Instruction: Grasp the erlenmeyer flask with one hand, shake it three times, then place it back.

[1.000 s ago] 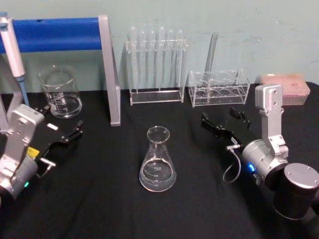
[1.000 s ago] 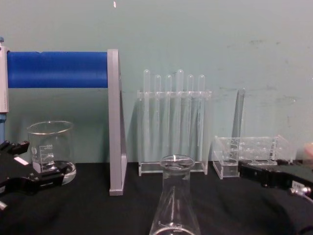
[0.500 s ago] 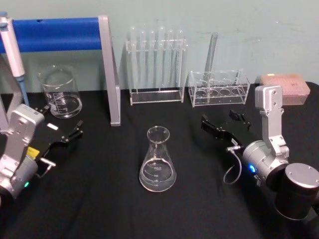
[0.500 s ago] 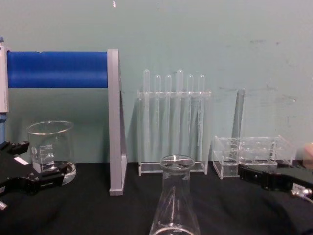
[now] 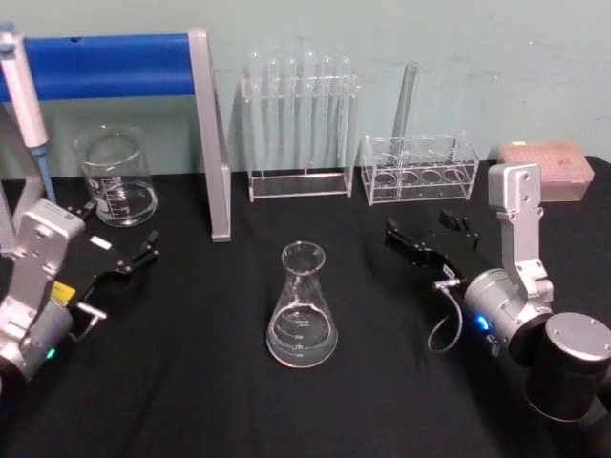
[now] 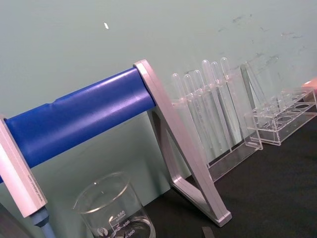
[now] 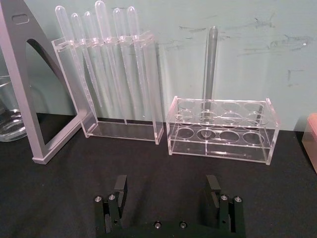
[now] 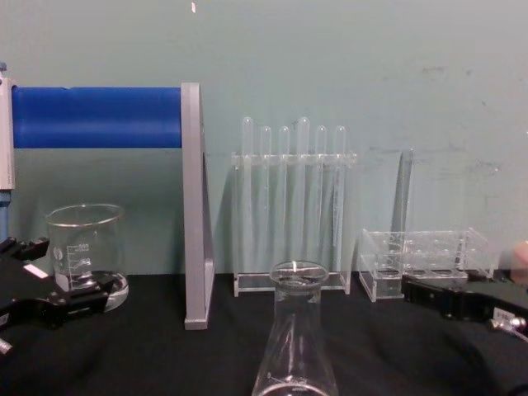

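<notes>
Flask status: I see the erlenmeyer flask [image 5: 302,308] standing upright at mid-tabletop [image 5: 191,382], untouched, with clear liquid in its base. My right claw [image 5: 431,239] sits to its right, well apart — fingers [image 7: 120,187] spread wide with nothing between them. My left claw [image 5: 134,256] rests at the left near the beaker [image 5: 116,176]; it appears parted, though the angle is poor.

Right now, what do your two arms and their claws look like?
Both arms are silver-grey metal with boxy links. The right gripper is black with two flat fingers, a grey cable looped beside its cylindrical wrist with a blue light. The left gripper is black too, with a white tag.
</notes>
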`<state>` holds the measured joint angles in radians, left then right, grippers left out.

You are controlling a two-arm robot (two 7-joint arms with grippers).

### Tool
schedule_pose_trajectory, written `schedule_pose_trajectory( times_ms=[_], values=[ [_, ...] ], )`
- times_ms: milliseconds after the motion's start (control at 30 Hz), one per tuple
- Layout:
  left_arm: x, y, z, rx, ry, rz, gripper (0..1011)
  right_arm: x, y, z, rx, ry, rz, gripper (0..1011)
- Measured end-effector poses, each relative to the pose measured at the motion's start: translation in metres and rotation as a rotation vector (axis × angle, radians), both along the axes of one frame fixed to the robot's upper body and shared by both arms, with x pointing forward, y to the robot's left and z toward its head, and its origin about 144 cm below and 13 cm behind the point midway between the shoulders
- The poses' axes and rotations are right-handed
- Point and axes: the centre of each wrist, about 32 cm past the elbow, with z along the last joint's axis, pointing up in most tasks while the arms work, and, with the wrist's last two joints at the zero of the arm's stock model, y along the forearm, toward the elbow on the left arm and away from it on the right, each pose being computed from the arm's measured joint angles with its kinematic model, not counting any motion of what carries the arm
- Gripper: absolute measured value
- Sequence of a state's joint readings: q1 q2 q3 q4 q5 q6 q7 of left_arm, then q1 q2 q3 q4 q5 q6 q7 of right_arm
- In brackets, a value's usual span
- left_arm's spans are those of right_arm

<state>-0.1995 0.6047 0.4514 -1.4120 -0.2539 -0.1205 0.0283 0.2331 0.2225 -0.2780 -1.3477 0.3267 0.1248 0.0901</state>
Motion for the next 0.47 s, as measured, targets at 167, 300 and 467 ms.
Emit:
schedule_pose_trajectory(
  times_ms=[167, 300, 467],
  values=[
    [0.0000, 0.0000, 0.0000, 0.000, 0.000, 0.000, 1001, 0.0000, 0.0000, -0.0001, 0.000, -0.001, 0.000, 1000],
    [0.0000, 0.0000, 0.0000, 0.000, 0.000, 0.000, 1001, 0.0000, 0.0001, -0.0002, 0.000, -0.001, 0.000, 1000],
    [0.0000, 0.0000, 0.0000, 0.000, 0.000, 0.000, 1001, 0.0000, 0.0001, -0.0002, 0.000, -0.001, -0.001, 1000]
  ],
)
